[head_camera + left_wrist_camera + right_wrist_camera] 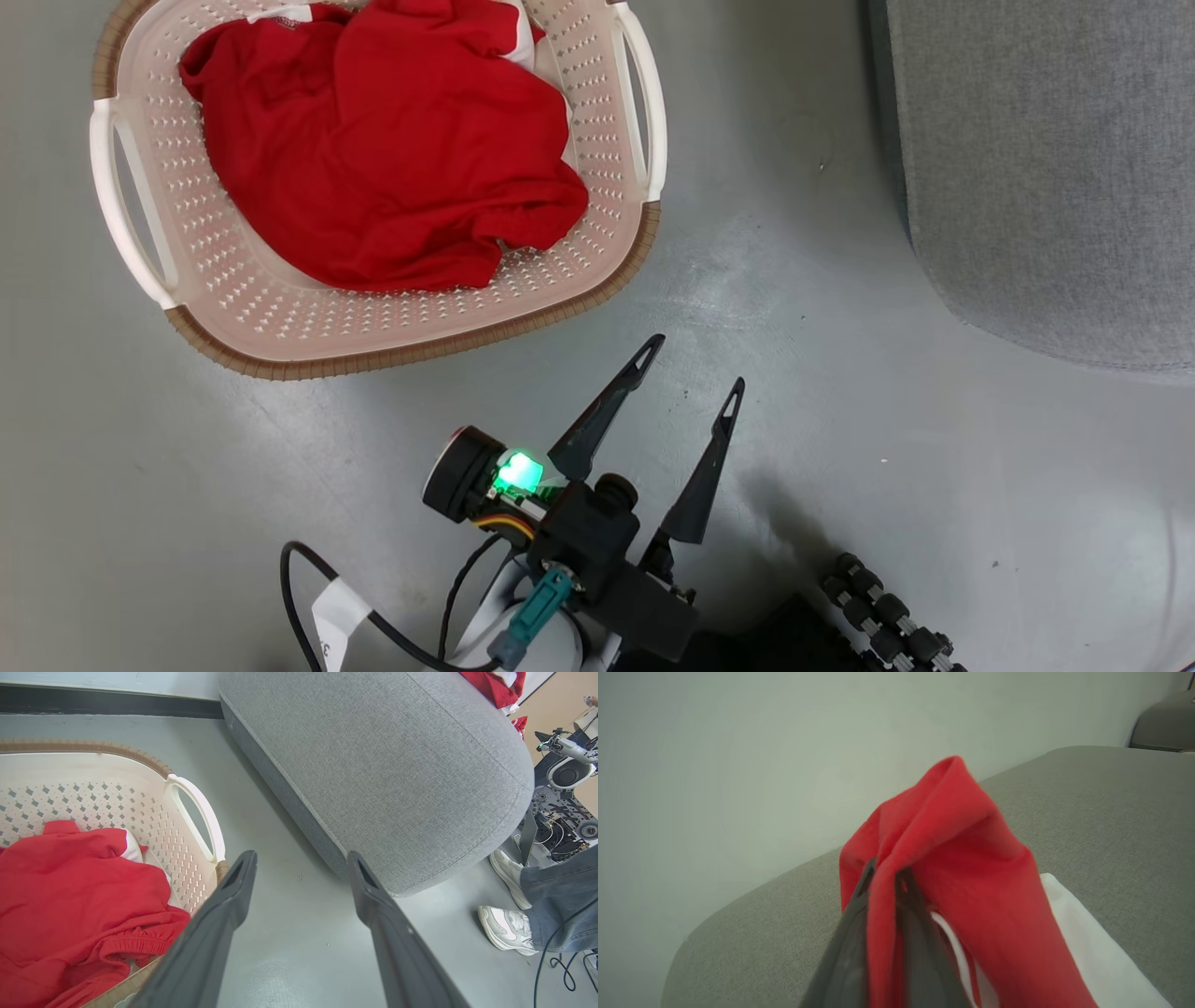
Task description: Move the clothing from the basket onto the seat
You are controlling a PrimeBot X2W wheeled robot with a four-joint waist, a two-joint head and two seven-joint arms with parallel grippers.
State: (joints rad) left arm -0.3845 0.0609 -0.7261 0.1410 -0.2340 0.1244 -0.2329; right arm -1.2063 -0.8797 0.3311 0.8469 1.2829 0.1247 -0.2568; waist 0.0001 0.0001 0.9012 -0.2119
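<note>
The right pincer [887, 868] is pinched narrow on a fold of a red garment [962, 849], held just above the grey seat [1111, 812], where its white part seems to lie. The left pincer [695, 362] hangs spread wide and empty over the floor [840, 420], between the basket [280, 313] and the seat. A heap of red clothes [392, 159] lies in the basket. I judge the task partway done: this piece needs releasing, and the heap is left.

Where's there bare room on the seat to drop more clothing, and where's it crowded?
Bare seat lies between the wall and the clothing held by the right gripper. Bare floor runs between basket and seat. The basket is crowded with clothing.
</note>
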